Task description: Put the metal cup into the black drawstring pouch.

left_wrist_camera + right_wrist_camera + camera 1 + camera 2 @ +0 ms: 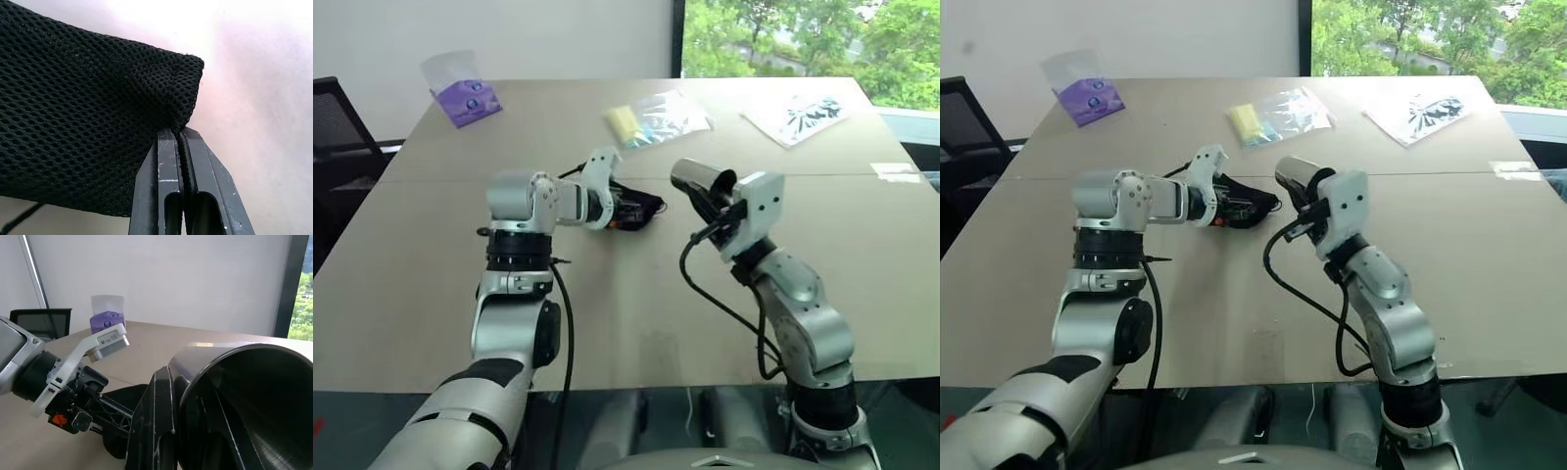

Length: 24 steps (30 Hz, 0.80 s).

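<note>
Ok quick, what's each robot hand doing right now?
Left gripper: shut on the black drawstring pouch.
Right gripper: shut on the metal cup.

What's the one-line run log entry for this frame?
left gripper: shut on black drawstring pouch edge | right gripper: shut on metal cup rim | cup: lifted, beside pouch, not inside | pouch: over table

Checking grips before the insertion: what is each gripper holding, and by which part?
Left gripper: black drawstring pouch, pinched at a corner edge. Right gripper: metal cup, clamped on its wall at the rim.
</note>
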### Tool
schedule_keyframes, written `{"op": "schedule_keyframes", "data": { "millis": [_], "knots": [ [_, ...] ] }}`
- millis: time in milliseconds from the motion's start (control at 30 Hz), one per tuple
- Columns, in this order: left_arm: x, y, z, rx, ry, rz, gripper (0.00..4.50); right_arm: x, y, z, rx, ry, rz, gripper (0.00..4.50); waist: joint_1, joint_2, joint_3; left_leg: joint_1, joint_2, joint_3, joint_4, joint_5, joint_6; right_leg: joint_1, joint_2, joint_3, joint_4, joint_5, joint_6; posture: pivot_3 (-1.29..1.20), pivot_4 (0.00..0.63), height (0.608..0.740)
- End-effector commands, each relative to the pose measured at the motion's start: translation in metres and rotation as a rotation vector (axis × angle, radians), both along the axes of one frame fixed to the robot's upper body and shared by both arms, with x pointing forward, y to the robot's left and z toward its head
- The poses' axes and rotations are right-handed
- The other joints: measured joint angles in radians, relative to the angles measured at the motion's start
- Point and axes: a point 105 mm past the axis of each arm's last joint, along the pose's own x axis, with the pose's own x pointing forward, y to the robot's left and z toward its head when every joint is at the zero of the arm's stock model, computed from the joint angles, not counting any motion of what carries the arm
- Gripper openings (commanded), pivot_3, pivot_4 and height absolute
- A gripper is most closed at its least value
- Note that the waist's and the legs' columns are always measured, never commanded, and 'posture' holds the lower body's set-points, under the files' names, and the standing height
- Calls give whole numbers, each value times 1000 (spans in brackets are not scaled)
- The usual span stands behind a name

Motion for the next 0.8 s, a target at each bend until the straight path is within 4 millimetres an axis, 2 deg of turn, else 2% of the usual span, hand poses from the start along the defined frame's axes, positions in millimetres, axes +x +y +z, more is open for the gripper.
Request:
{"op": "schedule_keyframes", "data": {
  "millis": [33, 167, 467, 633, 800],
  "knots": [
    [1, -1, 13, -33, 2, -5, 0, 2, 6, 5, 0, -65, -15, 38, -5, 0, 0, 0, 0, 0, 0, 0, 0, 0, 0, 0, 0, 0, 0, 0, 150, 740],
    [0, -3, 13, -68, 40, 6, 0, 11, 8, 0, -34, -91, -44, 38, -7, 0, 0, 0, 0, 0, 0, 0, 0, 0, 0, 0, 0, 0, 0, 0, 150, 740],
    [-1, -6, 10, -134, 91, 35, 0, 8, 18, -10, -63, -107, 81, 38, -8, 0, 0, 0, 0, 0, 0, 0, 0, -1, 0, 1, 0, 0, 0, 0, 150, 740],
    [-2, -5, 11, -173, 116, 54, 0, 8, 27, -32, -117, -58, 158, 38, -8, 0, 0, 0, 0, 0, 0, 0, 0, -1, 0, 1, 0, 0, 0, 0, 150, 740],
    [-3, -5, 15, -189, 115, 52, 0, 21, 21, -56, -103, 15, 114, 38, -8, 0, 0, 0, 0, 0, 0, 0, 0, -1, 0, 1, 0, 0, 0, 0, 150, 740]
  ]
}}
